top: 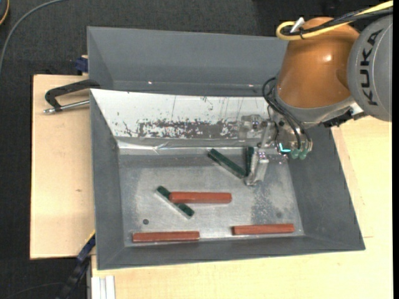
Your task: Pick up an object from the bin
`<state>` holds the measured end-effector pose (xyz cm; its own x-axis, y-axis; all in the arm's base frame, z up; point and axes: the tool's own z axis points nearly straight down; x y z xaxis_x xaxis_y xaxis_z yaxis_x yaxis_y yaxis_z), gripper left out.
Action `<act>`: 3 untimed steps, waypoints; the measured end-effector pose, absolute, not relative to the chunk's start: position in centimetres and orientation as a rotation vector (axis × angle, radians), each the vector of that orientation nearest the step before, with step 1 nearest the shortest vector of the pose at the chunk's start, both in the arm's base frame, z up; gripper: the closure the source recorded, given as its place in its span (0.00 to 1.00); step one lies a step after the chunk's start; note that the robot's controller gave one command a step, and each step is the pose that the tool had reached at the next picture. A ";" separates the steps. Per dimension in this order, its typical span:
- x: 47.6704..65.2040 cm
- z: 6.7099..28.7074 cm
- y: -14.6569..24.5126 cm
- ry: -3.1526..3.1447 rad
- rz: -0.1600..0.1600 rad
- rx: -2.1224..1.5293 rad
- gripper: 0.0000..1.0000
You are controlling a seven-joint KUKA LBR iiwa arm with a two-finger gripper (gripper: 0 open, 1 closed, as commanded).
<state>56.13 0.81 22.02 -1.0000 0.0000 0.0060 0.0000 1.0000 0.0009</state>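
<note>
Obliquely from above: grey metal bin (105, 185), arm entering from right, orange wrist cover (312, 61) over back right corner. Hand (253, 178) low over floor in right half, toward back wall, at right-hand end of dark green bar (223, 161); touching or merely beside, not resolvable. Hand state, open or closed: cannot tell from this angle. Dark green bar flat, lying diagonally, far end toward centre of back wall, near end by hand. Second dark green bar (175, 202) left of centre, also diagonal, touching left end of middle red-brown bar (201, 197), itself parallel to front wall. Front-left red-brown bar (166, 236) and front-right red-brown bar (263, 230) along front wall, apart from each other and well apart from hand. Scratched, speckled sheen on back wall.
</note>
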 end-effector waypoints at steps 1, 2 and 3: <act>55.3 6.9 8.1 -3.133 -0.004 0.072 0.00; 55.5 7.3 7.9 -3.141 -0.002 0.067 1.00; 52.1 20.6 9.9 -3.112 -0.003 0.513 1.00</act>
